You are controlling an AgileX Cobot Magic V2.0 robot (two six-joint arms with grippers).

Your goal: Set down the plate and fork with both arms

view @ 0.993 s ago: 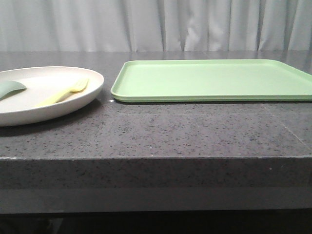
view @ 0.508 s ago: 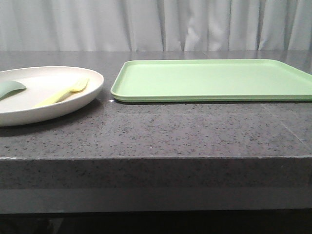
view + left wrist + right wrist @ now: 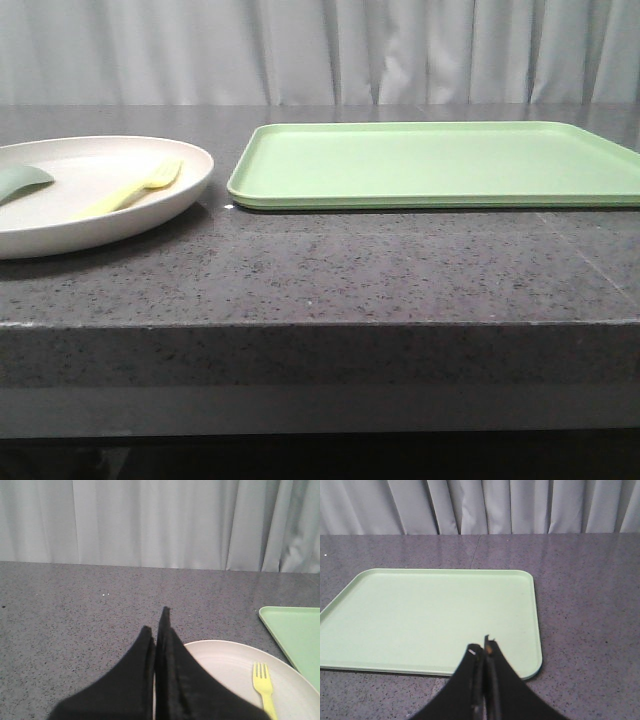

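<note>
The cream-white plate [image 3: 90, 205] sits at the left of the dark stone table, and also shows in the left wrist view [image 3: 230, 665]. The pale-yellow fork [image 3: 130, 190] lies on it, tines toward the back; it shows in the left wrist view too [image 3: 263, 682]. My left gripper [image 3: 156, 630] is shut and empty, above the plate's near-left edge. My right gripper [image 3: 484, 649] is shut and empty, above the near edge of the light-green tray [image 3: 430, 620]. Neither gripper shows in the front view.
The light-green tray [image 3: 440, 162] lies to the right of the plate. A teal-green rounded utensil [image 3: 22, 182] rests on the plate's left side. A grey curtain hangs behind the table. The table's front edge [image 3: 320, 325] runs across the front view.
</note>
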